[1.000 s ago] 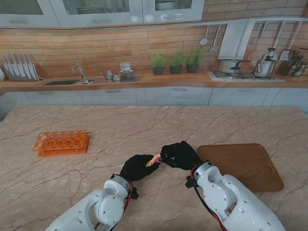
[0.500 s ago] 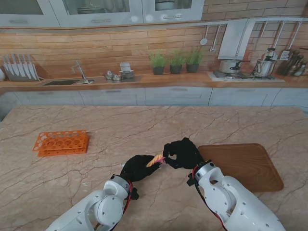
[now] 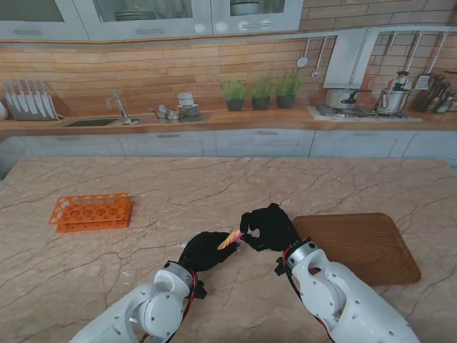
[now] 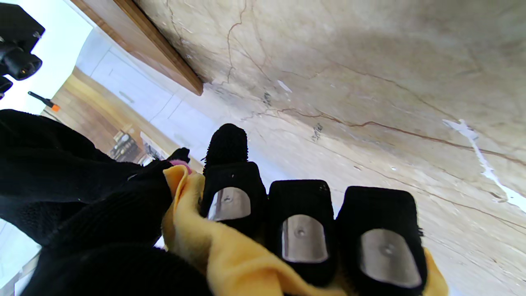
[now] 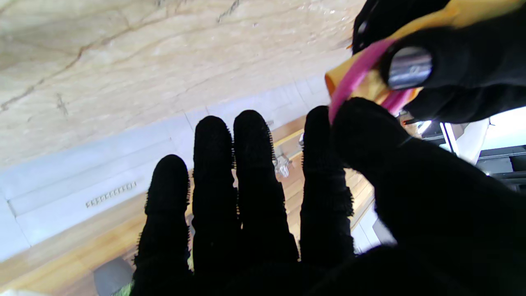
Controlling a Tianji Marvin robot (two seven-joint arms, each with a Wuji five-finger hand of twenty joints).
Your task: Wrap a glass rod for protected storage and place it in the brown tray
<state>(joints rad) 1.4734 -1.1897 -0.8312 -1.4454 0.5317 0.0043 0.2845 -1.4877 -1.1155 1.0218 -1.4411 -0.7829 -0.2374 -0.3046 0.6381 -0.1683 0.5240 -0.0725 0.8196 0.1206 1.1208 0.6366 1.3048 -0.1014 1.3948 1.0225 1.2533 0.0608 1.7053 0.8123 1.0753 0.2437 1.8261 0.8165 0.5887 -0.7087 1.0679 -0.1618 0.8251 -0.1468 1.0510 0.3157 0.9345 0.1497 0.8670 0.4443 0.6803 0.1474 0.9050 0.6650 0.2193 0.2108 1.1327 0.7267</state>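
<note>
A yellow cloth bundle [image 3: 228, 239] spans the gap between my two hands above the table; the glass rod is hidden inside it. My left hand [image 3: 203, 251] is shut on the cloth [image 4: 230, 255], its fingers [image 4: 302, 234] curled over the fold. A pink band [image 5: 353, 74] loops the bundle's end. My right hand [image 3: 268, 227] meets that end, and its thumb [image 5: 370, 135] and index finger pinch the band while the other fingers [image 5: 230, 185] stay extended. The brown tray [image 3: 364, 246] lies to the right of my right hand.
An orange tube rack [image 3: 91, 211] sits on the marble table [image 3: 214, 186] to the far left. The tray's corner [image 4: 164, 53] shows in the left wrist view. Kitchen counters, a sink and a stove stand beyond the table's far edge.
My right hand has shifted slightly farther from me at the bundle's end, and that end has tipped up a little. The left hand has kept its hold.
</note>
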